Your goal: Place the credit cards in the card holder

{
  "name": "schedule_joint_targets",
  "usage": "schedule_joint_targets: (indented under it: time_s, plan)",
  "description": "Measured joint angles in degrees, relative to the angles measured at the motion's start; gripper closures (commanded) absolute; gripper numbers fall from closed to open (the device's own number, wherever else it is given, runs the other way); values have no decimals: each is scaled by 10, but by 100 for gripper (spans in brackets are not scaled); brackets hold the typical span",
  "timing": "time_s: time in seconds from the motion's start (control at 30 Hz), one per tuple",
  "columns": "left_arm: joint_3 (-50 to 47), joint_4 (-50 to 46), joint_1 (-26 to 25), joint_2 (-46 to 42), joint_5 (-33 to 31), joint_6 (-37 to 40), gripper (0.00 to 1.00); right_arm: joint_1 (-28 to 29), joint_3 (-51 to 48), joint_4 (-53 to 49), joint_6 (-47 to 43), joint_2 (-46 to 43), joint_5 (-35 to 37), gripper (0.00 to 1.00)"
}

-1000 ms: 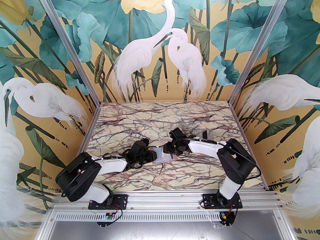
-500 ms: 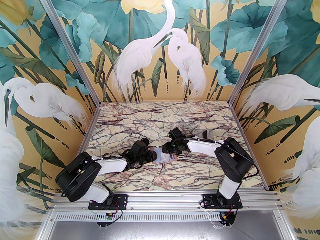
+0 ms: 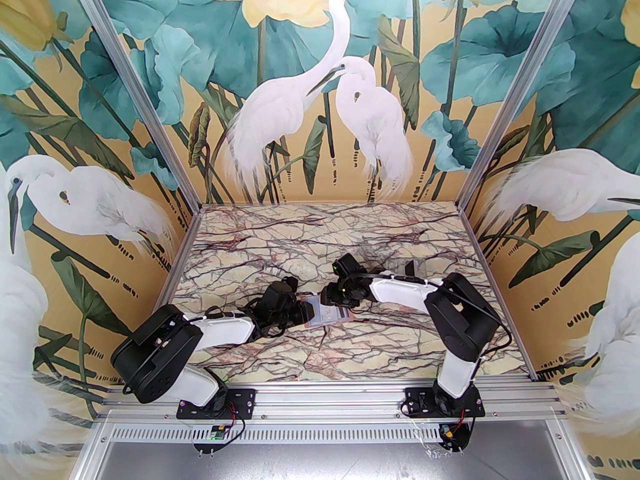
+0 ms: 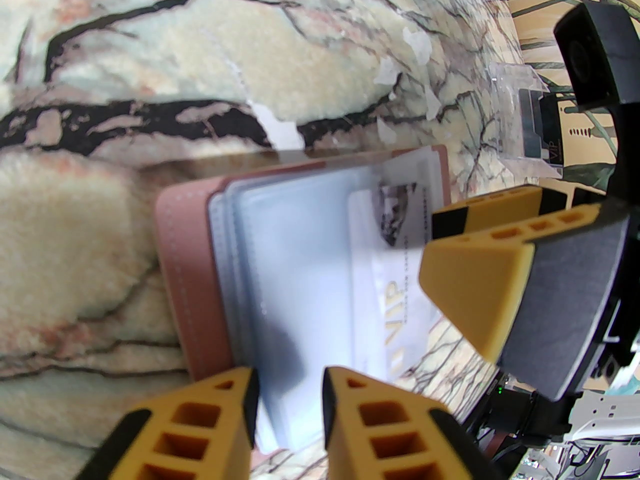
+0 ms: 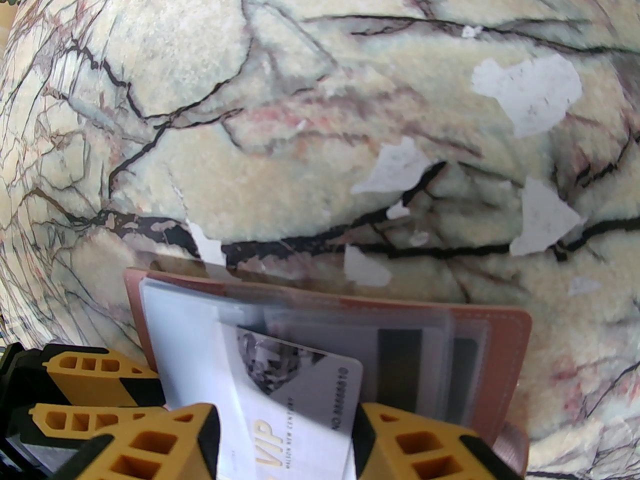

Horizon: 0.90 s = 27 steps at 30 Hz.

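Note:
The dusty-pink card holder [image 3: 331, 318] lies open on the marble table, its clear sleeves facing up [image 4: 182, 268] [image 5: 492, 325]. My left gripper [image 4: 289, 385] is shut on the near edge of the clear sleeves, pinning them from the left [image 3: 309, 313]. My right gripper [image 5: 285, 418] is shut on a white credit card [image 5: 295, 393] printed VIP, gripped across its width. The card's far end sits tilted inside a sleeve's mouth [image 4: 395, 288]. A dark-striped card shows inside a sleeve on the holder's right half. The right fingers [image 4: 475, 288] hover just over the holder.
A clear stand [image 4: 535, 128] with a dark VIP card upright in it stands at the back right [image 3: 412, 268], behind the right arm. White flecks [image 5: 525, 88] mark the tabletop beyond the holder. Painted walls close in three sides.
The right arm has slid a little to the left, carrying the card farther over the holder. The left arm and the holder have stayed put.

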Motion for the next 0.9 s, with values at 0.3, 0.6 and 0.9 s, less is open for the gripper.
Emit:
schedule_joint_targets:
  time_s: [0.3,0.6,0.9]
  plan:
    - [0,0,0,0,0,0,69,9,11,-9,-3,5,0,49]
    - [0,0,0,0,0,0,69,10,15,-33,-13,-1,28,44]
    - [0,0,0,0,0,0,70,10,15,-52,-24,-30,62,86]
